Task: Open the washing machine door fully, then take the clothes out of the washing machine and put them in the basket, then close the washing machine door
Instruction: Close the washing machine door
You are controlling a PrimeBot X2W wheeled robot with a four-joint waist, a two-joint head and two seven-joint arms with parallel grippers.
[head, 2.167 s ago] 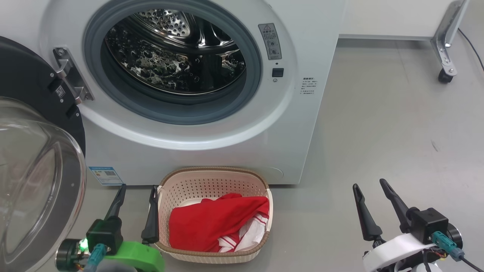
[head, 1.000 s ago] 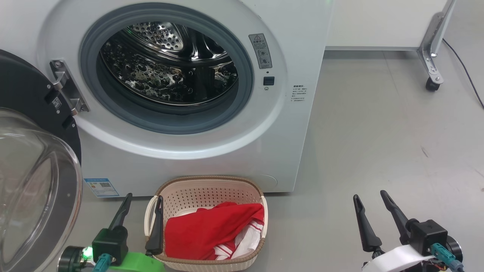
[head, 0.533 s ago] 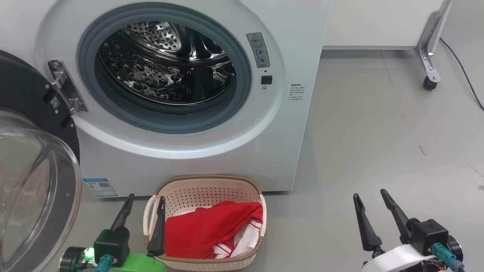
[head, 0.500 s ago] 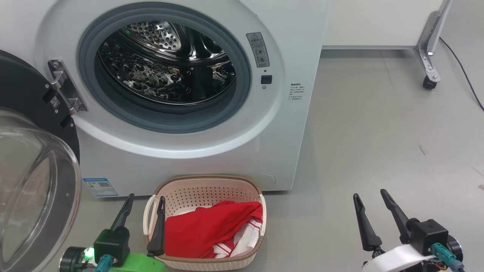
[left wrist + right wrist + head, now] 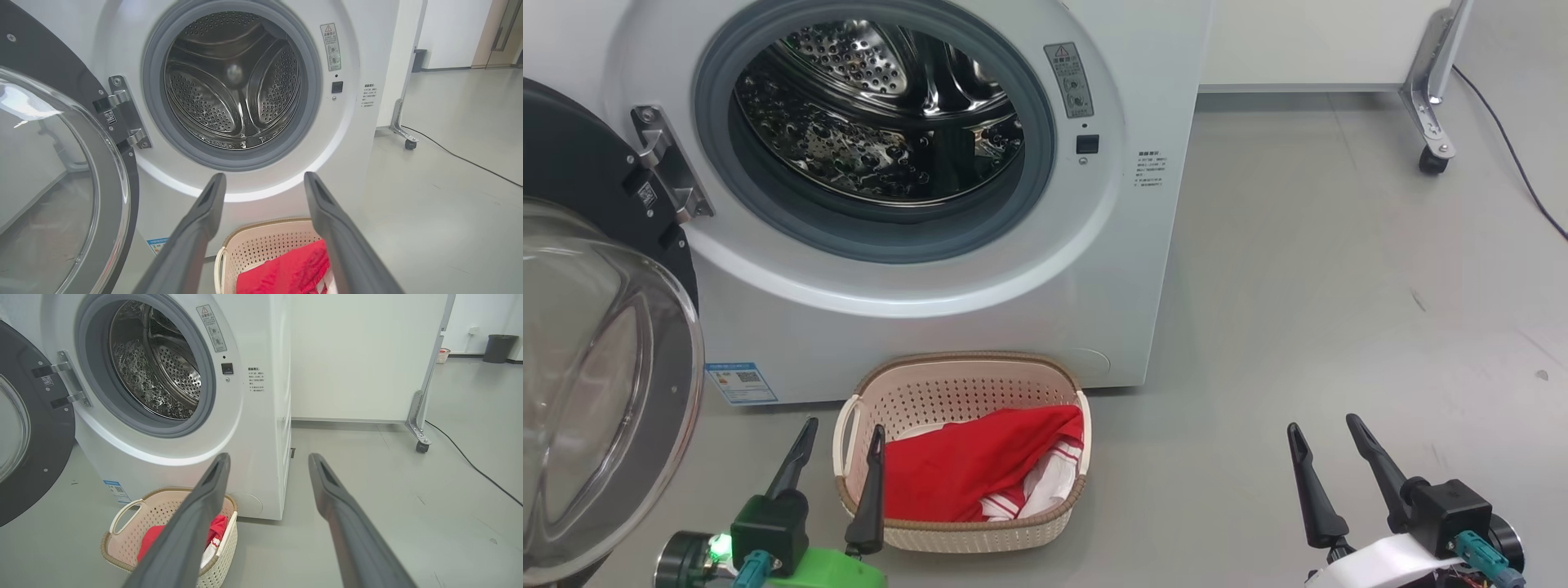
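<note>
Clothes: red fabric with white striped trim, lying bunched inside the basket. The basket stands on the floor directly in front of the washing machine, just beside its lower front panel and below the drum opening.

Washing machine door: swung wide open on the hinge at the left of the opening. The clear glass bowl bulges away from the machine front.

Drum: perforated steel wall and ribs are visible through the grey rubber ring.

Blue sticker: low on the machine front, between the open door and the basket.

Left gripper: jaws apart and empty. It sits in front of the machine, at the left end of the basket. In the head view one finger overlaps the basket's left edge; contact cannot be determined.

Right gripper: jaws apart and empty. It hangs over bare floor, well apart from the machine and off its right front corner.

Wheeled frame leg: stands beyond the machine's right side, with a dark cable running along the floor near it.
</note>
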